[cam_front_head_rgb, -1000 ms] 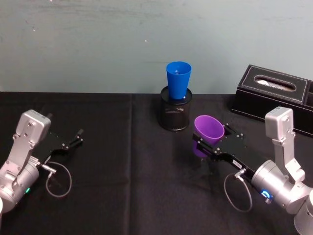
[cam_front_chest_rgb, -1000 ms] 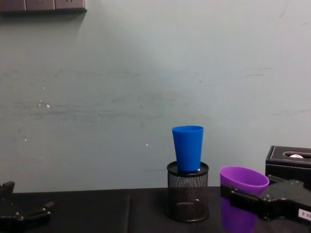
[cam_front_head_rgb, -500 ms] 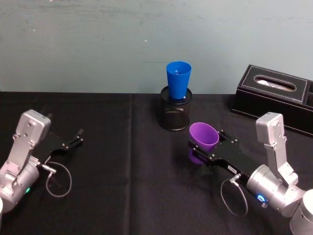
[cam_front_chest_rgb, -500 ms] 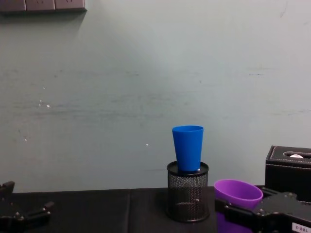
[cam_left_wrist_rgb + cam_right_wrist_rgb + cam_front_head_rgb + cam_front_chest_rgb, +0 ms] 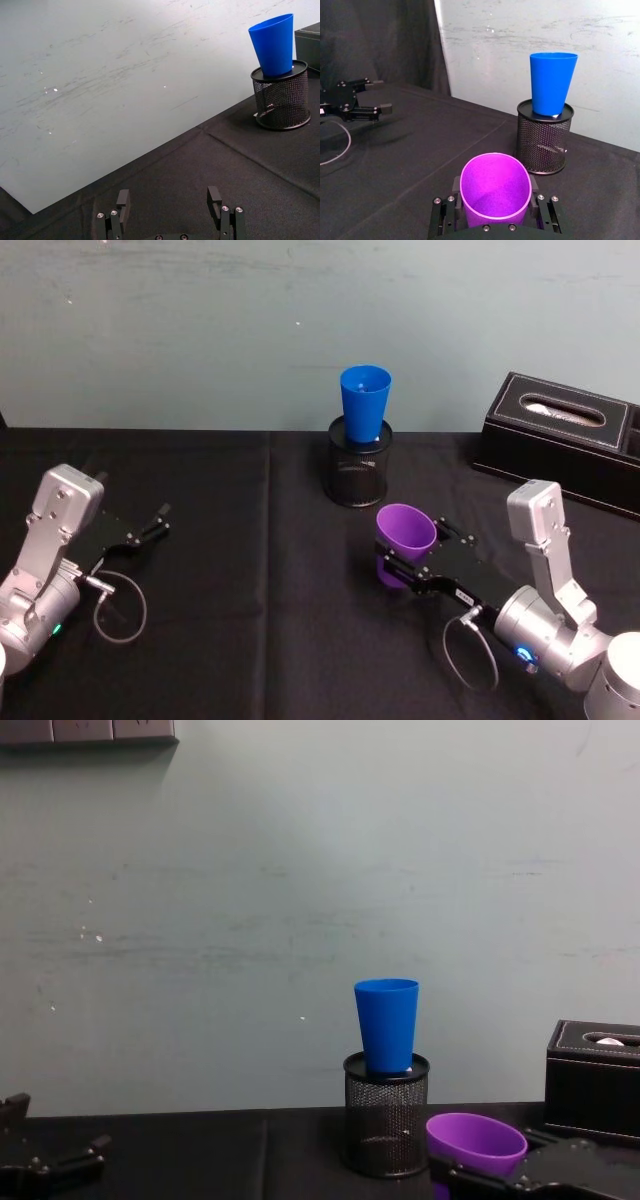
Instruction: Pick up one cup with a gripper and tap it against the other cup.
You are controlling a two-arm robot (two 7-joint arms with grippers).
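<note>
Nearest the robot, in front of the black wire-mesh pen holder and a little to its right, the right hand pinches the purple plastic tapered cup below its wide rim, one finger on each side of the cup. The cup tilts, mouth open upward and leaning back toward the wrist. Whether its base clears the black cloth-covered counter cannot be told.

Well to the left of the holder, the left hand rests idle low over the counter, fingers spread and empty.

The bright blue plastic tumbler stands upright with its narrow base on top of the holder, all of its body above the mesh rim. Right of the holder and farther back sits a black tissue box against the pale wall.

The step in hand looks like lowering the purple cup to the counter. To do it well, the cup probably needs lowering until its base meets the counter, then releasing slowly so it stays upright. The hand should keep clear of the tumbler: it sits loose and could tip or drag the holder.
</note>
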